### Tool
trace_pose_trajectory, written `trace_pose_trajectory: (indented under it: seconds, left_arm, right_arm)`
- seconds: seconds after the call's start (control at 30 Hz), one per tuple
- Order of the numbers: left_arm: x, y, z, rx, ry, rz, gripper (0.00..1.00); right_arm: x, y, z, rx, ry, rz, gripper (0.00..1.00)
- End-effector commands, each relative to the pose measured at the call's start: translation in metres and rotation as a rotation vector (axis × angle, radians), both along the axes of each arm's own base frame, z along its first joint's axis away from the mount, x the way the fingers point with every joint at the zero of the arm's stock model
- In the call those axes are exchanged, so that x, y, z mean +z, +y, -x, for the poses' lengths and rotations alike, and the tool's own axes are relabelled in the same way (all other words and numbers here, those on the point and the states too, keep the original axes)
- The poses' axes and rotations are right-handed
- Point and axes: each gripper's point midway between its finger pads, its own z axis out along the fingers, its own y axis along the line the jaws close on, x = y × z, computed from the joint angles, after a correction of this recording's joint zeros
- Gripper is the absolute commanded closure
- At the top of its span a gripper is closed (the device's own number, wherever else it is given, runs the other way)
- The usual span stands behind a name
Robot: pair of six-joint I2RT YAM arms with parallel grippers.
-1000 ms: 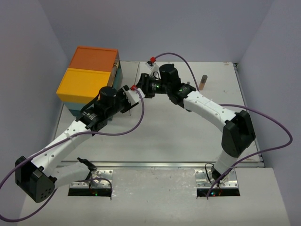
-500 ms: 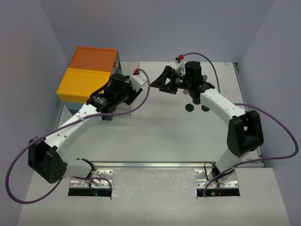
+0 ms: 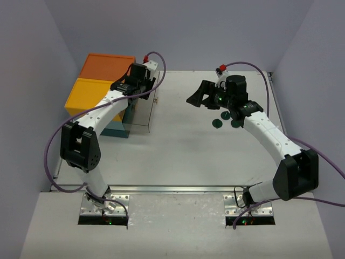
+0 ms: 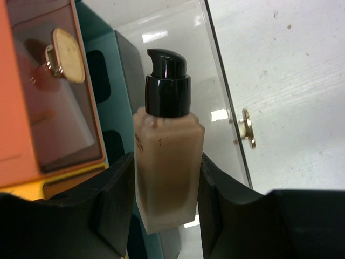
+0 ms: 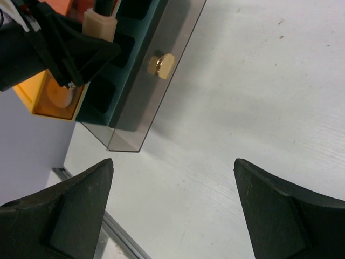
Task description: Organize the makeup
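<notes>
Well to the right of the drawer box [image 3: 99,89], dark green discs [image 3: 217,123] lie on the bench [image 3: 178,156]. Near them hovers our right gripper [image 5: 172,162], jaws spread wide and empty. At the box's pulled-out teal drawer [image 4: 116,102], our left gripper [image 4: 166,216] clamps a tan foundation bottle [image 4: 168,156], black pump cap up. We judge it needs centring over a free slot, clear of the smoked front panel [image 4: 215,75], before the jaws ease off.
</notes>
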Motion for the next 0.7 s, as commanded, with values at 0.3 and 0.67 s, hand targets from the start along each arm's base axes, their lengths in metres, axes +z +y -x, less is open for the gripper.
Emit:
trace_pose_trajectory:
  seconds: [0.3, 0.67]
  left_arm:
    - [-0.008, -0.008, -0.054, 0.081, -0.04, -0.018, 0.87]
    - [-0.018, -0.008, -0.06, 0.094, -0.025, -0.036, 0.52]
  right_arm:
    - [-0.021, -0.045, 0.003, -0.097, -0.081, 0.26, 0.03]
    - [-0.03, -0.05, -0.003, -0.082, -0.081, 0.337, 0.01]
